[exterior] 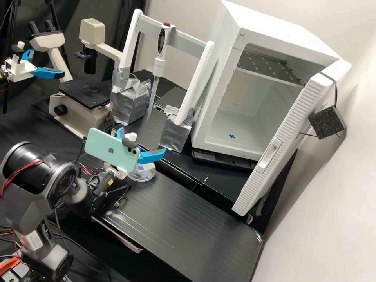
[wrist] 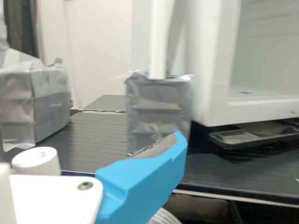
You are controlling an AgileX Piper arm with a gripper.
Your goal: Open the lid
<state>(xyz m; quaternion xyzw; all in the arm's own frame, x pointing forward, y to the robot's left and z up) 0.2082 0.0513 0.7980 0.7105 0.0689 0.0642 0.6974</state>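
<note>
Your clear dish (exterior: 141, 179) sits on the counter (exterior: 188, 211) at about six o'clock from the end effector (exterior: 143, 139) in the high view, its lid (exterior: 147, 170) apparently on. The end effector is open and empty, its blue fingers (exterior: 152, 156) spread well apart. Expect the lid to be light, thin and stiff, smooth enough to slip and brittle enough to crack if you squeeze hard. Take it by opposite sides of its rim, high up, so you leave the rest of the dish behind; gripping low could lift everything together, and a slanted pull could make it bind or skate. The high view gives you the dish's round outline and blue marks (exterior: 141, 167), partly behind the phone (exterior: 107, 148), with the white cabinet (exterior: 282, 33) at two o'clock from it, door (exterior: 282, 149) swung open. The wrist view instead looks nearly level past one finger (wrist: 140, 182) toward a tape-wrapped foot (wrist: 159, 105) of the rack (exterior: 180, 35); the ribbed clear curve (wrist: 163, 217) beside that finger is probably the dish's edge, though too little is in sight for you to judge height by it.
</note>
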